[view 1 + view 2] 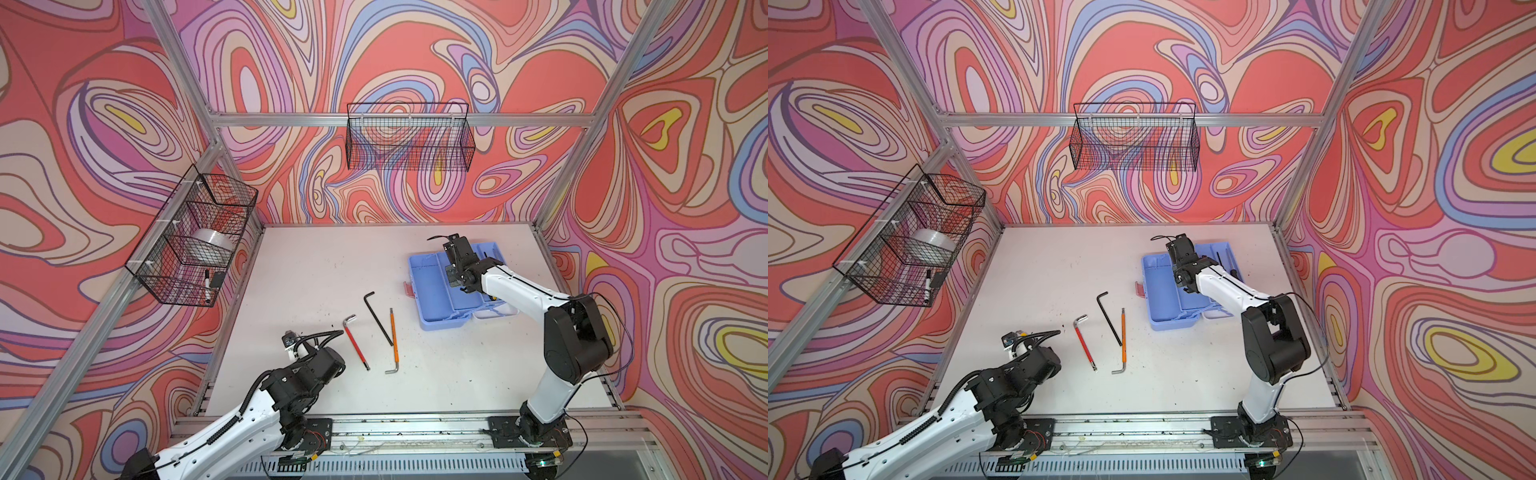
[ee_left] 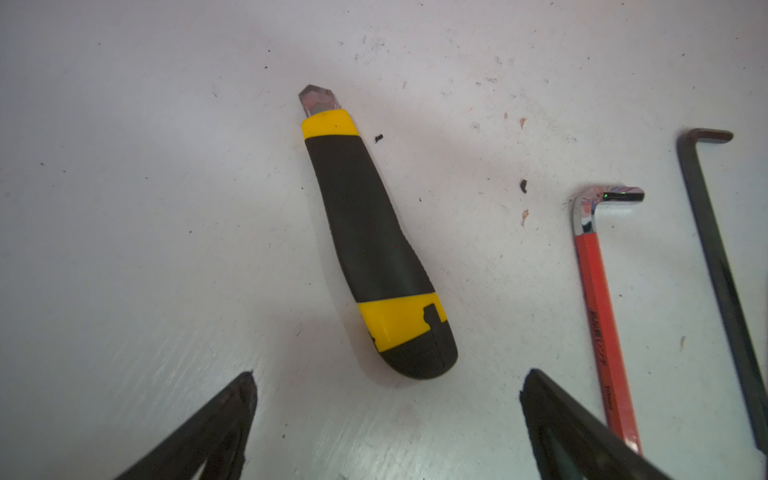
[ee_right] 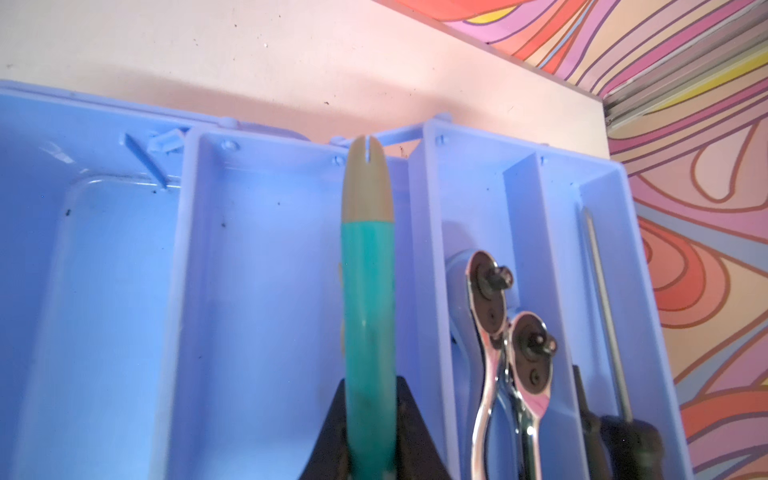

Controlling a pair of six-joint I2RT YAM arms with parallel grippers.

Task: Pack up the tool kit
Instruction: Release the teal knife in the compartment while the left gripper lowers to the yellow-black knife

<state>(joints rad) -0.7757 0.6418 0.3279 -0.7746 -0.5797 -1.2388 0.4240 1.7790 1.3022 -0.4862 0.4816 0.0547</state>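
Observation:
The tool kit (image 1: 432,291) (image 1: 1158,286) lies open at the right of the table, light blue with a divided tray (image 3: 257,291). My right gripper (image 3: 370,382) (image 1: 455,282) hangs over its middle compartment, shut on a teal tool with a tan slotted tip (image 3: 368,270). Two chrome ratchets (image 3: 494,316) and a thin screwdriver (image 3: 606,311) lie in the tray's side slots. My left gripper (image 2: 387,374) stands open just above the table, at the butt end of a yellow and black utility knife (image 2: 370,241). The left arm hides that knife in both top views.
A red hex key (image 1: 356,343) (image 2: 602,316), a black one (image 1: 379,318) (image 2: 719,257) and an orange one (image 1: 393,336) lie mid-table. The pink latch (image 1: 408,288) sticks out of the kit's left side. Black wire baskets hang on the left wall (image 1: 195,237) and the back wall (image 1: 409,137).

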